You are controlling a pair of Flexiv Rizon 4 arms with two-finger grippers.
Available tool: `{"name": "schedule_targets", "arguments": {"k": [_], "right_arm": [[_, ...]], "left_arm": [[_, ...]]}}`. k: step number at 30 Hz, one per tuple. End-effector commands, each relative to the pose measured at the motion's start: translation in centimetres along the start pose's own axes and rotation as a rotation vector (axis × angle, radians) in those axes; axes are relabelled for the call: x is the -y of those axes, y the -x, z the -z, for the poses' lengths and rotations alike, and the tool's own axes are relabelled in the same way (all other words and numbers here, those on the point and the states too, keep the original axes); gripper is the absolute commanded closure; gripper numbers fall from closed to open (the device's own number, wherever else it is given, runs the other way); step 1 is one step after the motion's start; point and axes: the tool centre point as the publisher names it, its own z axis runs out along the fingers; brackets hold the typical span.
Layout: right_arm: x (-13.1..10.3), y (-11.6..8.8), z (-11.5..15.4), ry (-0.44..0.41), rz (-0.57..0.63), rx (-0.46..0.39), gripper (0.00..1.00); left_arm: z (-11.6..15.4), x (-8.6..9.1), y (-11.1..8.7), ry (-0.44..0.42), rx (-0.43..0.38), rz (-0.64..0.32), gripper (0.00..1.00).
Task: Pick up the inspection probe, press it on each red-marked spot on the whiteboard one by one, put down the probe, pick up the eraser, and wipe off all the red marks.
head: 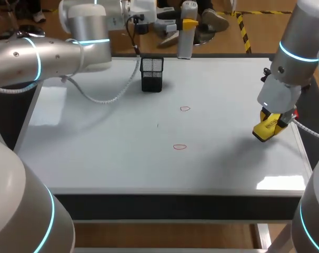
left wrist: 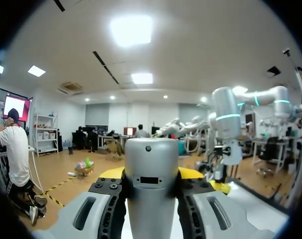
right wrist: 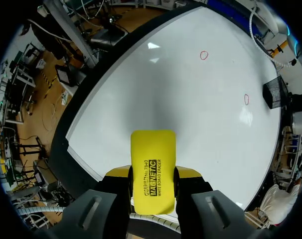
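Now R jaws clamped on eraser, L jaws on probe

- Eraser: bright yellow, black lettering.
- Probe: silver-grey.
- Whiteboard: glossy white.
- Far mark and near mark: thin red outlines.
- Basket: black mesh.
- Left arm and right arm: silver with cyan rings.

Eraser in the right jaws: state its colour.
Eraser is yellow with black print; right wrist view shows it best.
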Motion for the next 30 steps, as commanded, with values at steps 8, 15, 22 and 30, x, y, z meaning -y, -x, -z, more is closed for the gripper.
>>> {"name": "schedule_targets", "arguments": {"k": [8, 15, 22, 30], "right_arm": [[0.1, 0.0, 0.1, -0.002, 0.001, -0.002, 1.00], [0.1, 0.0, 0.1, -0.002, 0.001, -0.002, 1.00], [-0.5, 2.2, 0.5, -0.017, 0.063, -0.023, 1.00], [-2.9, 7.6, 1.4, -0.045, 0.224, -0.062, 1.00]], "left_arm": [[0.2, -0.1, 0.4, -0.002, -0.045, 0.003, 1.00], [0.2, -0.1, 0.4, -0.002, -0.045, 0.003, 1.00], [0.2, -0.1, 0.4, -0.002, -0.045, 0.003, 1.00], [0.2, -0.1, 0.4, -0.002, -0.045, 0.003, 1.00]]}}
